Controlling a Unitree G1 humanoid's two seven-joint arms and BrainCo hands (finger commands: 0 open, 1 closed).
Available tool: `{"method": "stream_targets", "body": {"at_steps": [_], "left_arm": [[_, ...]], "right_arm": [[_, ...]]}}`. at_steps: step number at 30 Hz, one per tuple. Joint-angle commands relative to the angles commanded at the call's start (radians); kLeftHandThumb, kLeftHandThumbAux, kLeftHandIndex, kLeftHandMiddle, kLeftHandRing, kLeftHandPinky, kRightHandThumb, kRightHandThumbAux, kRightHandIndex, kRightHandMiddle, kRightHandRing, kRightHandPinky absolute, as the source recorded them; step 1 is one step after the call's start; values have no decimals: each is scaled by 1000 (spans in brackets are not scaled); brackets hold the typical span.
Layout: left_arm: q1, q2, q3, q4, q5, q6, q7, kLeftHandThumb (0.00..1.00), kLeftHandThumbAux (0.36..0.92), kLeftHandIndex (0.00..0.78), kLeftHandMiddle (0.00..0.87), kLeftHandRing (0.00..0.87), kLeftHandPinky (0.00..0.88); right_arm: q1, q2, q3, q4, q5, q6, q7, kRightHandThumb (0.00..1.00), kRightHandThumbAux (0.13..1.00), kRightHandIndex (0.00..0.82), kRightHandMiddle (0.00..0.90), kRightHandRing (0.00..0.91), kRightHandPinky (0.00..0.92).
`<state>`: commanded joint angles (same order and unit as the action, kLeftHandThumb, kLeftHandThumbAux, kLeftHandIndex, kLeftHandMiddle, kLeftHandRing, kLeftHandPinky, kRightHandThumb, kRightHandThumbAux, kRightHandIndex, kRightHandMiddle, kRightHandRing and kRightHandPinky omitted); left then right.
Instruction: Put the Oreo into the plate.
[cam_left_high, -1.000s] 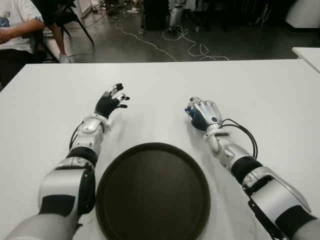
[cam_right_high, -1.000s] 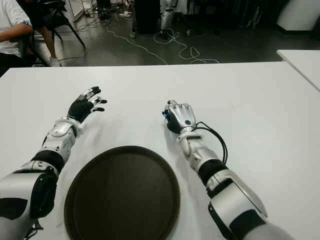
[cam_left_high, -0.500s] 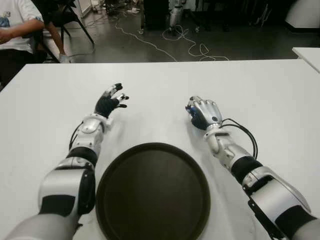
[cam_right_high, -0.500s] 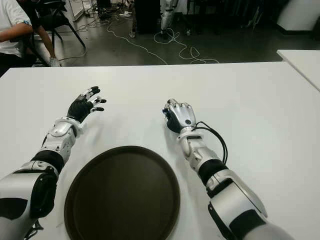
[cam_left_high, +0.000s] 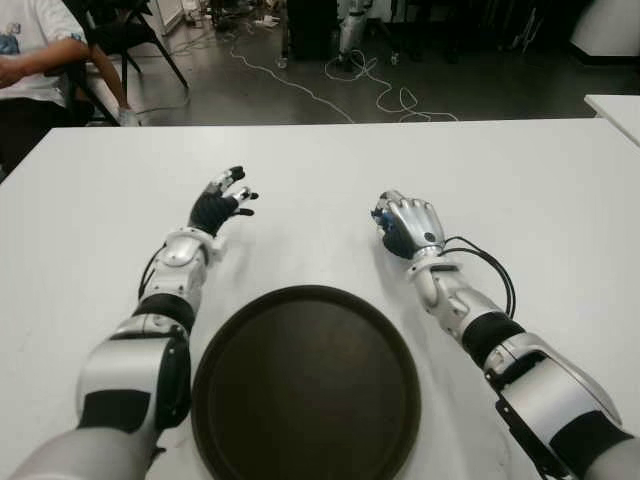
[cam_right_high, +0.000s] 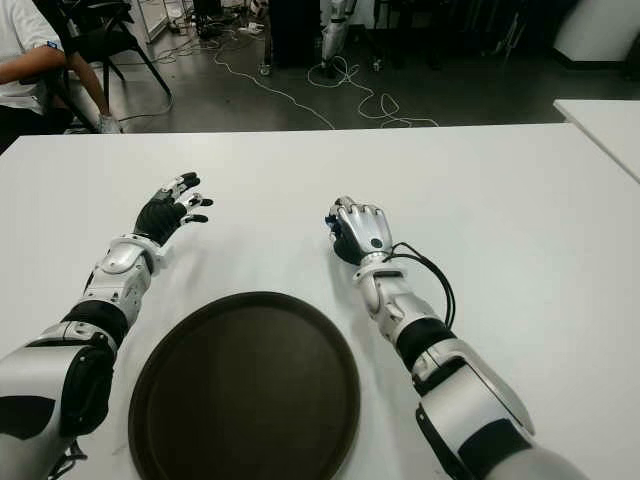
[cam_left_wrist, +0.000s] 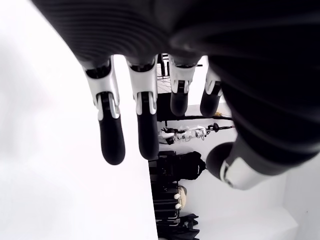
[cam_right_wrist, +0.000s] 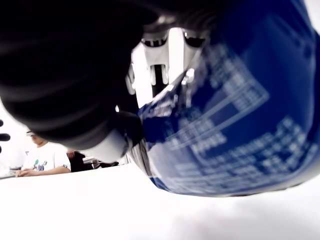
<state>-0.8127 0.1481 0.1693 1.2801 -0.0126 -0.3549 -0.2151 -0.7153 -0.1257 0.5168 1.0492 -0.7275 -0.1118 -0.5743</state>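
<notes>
My right hand (cam_left_high: 402, 224) is curled over a blue Oreo pack (cam_right_wrist: 235, 115), which fills the right wrist view; only a sliver of its blue wrapper (cam_left_high: 379, 215) shows under the fingers in the eye views. The hand sits just above the white table (cam_left_high: 520, 190), beyond the right rim of the round dark plate (cam_left_high: 306, 382), which is bare. My left hand (cam_left_high: 222, 203) is over the table beyond the plate's left side, fingers spread and holding nothing.
A person in a white shirt (cam_left_high: 30, 45) sits past the table's far left corner. Cables (cam_left_high: 370, 85) lie on the dark floor behind. A second white table's corner (cam_left_high: 615, 108) shows at the right.
The right hand with the Oreo pack has crept slightly farther from me and up. The left hand has not moved.
</notes>
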Motion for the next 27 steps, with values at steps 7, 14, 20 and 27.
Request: {"method": "stream_targets", "body": {"at_steps": [7,14,20,27], "left_arm": [[0,0,0,1,0,2,-1,238,638,22,91,254,380],[-2,2,-3,4,4,3,-1,227,637,21,93,252,377],[-3,1,0,4,1,5,-5,227,643,20,86,254,390],[-5,2,3,6,-1,11,-5,241,651,24,89,261,393]], "right_arm": [[1,2,-14,1,7,-13,-31,695,729,430,700,696,690],[-3,-4,-34,-5,12,-31,-59,694,730,430,695,692,684],[0,-31,-52,-78,13,-48,-62,693,729,431,697,689,674],[49,-49,-76,-284,2,-21,-40,694,730,430,696,687,666]]}}
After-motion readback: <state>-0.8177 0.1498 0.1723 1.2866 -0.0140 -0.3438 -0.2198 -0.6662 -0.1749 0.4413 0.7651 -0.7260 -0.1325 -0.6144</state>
